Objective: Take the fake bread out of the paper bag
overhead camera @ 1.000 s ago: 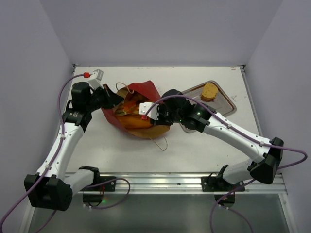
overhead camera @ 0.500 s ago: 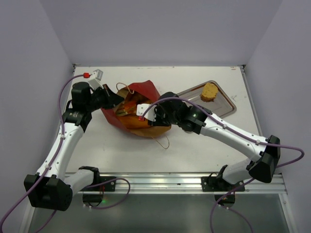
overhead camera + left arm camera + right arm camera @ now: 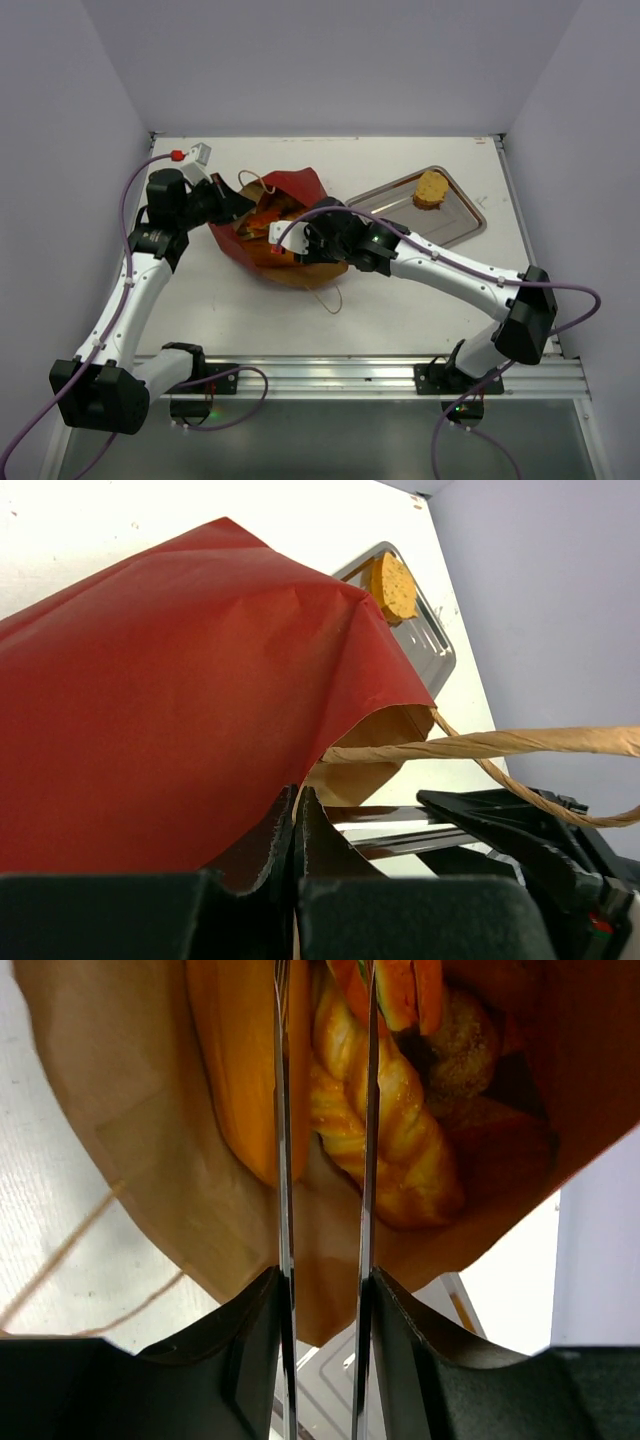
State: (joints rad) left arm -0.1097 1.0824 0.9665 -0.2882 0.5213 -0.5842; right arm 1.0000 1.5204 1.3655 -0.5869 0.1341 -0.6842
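**Right arm slides deeper into the bag**

Since a second ago, the right arm has slid left, and the right gripper [image 3: 264, 232] now sits in the mouth of the paper bag [image 3: 297, 186]. From above, the bag lies on its side in the middle of the table [image 3: 400, 310]. The left gripper [image 3: 238, 207] is at the bag's left edge. One yellow squarish slice [image 3: 431, 188] lies on the one tray [image 3: 465, 222], out of the bag. Two string handles [image 3: 333, 295] stick out.

From the left wrist, the left fingers are pinched tight on the red paper edge, holding the mouth up.

From the right wrist, the right gripper is clamped on the metal tongs [image 3: 281, 1160]. Their two blades stand apart with nothing between them. Inside the bag I count four pieces of fake bread [image 3: 425, 1185]: a braided loaf [image 3: 385, 1110], an orange roll [image 3: 240, 1060], a brown grainy piece [image 3: 465, 1045] and a striped sandwich [image 3: 400, 985]. More may hide under them.

I think the bread is light, hard and shiny, so it may slip. The loaf's bumpy middle looks the best place to squeeze. The bag is thin and soft and will crumple.
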